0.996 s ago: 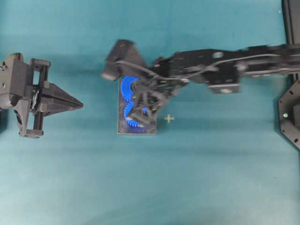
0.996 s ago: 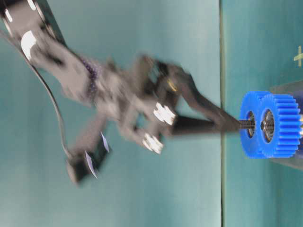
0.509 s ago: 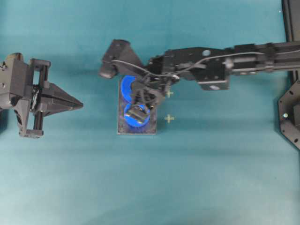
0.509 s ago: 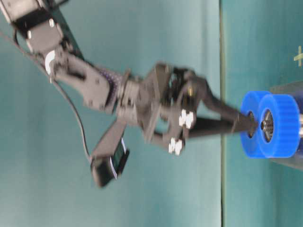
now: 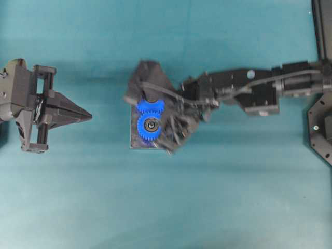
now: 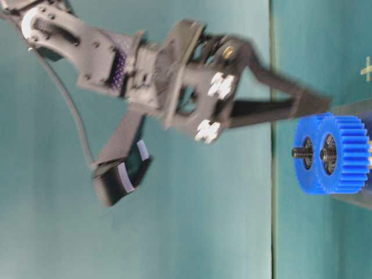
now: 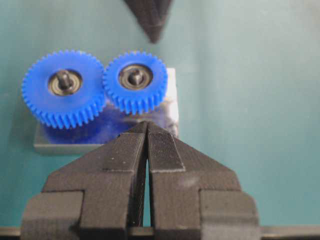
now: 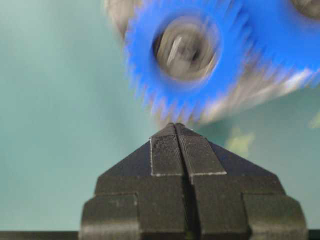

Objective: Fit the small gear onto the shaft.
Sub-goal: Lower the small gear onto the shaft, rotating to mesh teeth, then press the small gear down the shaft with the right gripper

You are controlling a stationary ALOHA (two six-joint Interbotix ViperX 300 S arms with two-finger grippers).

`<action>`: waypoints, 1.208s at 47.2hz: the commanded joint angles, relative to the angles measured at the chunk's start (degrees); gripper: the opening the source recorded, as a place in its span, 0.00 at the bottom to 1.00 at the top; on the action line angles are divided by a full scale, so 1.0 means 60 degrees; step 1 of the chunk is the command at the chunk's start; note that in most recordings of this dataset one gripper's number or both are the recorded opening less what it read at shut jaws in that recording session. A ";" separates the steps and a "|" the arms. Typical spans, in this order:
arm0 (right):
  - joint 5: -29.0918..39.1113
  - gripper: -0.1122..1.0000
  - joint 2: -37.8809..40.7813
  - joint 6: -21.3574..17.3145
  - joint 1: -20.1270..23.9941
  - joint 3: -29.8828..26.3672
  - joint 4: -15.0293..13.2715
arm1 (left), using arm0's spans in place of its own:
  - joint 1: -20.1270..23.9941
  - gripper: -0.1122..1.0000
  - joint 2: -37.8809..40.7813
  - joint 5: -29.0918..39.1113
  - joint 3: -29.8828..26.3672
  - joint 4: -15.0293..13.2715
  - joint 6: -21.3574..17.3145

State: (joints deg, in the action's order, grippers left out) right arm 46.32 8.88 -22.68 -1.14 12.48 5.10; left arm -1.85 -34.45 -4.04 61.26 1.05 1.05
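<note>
The small gear (image 7: 135,80) sits on the shaft (image 7: 135,77) on the grey plate (image 7: 171,102), its teeth meshed with the larger blue gear (image 7: 64,87). From above, the small gear (image 5: 150,125) shows its hub with nothing over it. It is blurred in the right wrist view (image 8: 185,55). My right gripper (image 5: 171,141) is shut and holds nothing, just off the plate's right edge and apart from the gear. Its tip (image 7: 152,22) shows beyond the small gear. Far to the left, my left gripper (image 5: 90,116) is shut and holds nothing.
The right arm's wrist camera (image 5: 145,78) hangs over part of the larger gear (image 5: 150,106). Teal cloth covers the table (image 5: 166,207). A black frame (image 5: 321,129) stands at the right edge.
My right gripper has come off the small gear's hub and moved to the plate's right side. The gear's teeth, blurred half a second ago, show sharp again. The left arm has not moved.
</note>
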 commanded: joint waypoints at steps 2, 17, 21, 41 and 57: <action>-0.0132 0.08 0.0044 0.0029 -0.0220 -0.0586 -0.0278 | -0.0015 0.10 -0.0015 -0.0088 -0.0220 0.0015 0.0000; -0.0073 0.08 0.1099 0.0601 -0.0454 -0.1172 -0.0293 | -0.0015 0.10 -0.0015 -0.0088 -0.0234 0.0015 0.0000; 0.0000 0.08 0.1143 0.0586 -0.0469 -0.1025 -0.0293 | -0.0015 0.10 -0.0015 -0.0088 -0.0234 0.0029 0.0000; 0.0498 0.08 -0.0176 0.0073 -0.0015 0.0454 0.0205 | -0.0015 0.10 -0.0015 -0.0088 -0.0205 0.0015 0.0103; -0.0059 0.08 -0.2021 -0.0220 0.0029 0.1670 -0.0073 | -0.0015 0.10 -0.0015 -0.0088 -0.0220 0.0029 0.0103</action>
State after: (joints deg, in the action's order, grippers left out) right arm 47.90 0.97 -23.38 0.70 22.32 5.54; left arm -1.85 -34.37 -4.04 61.26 1.05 1.58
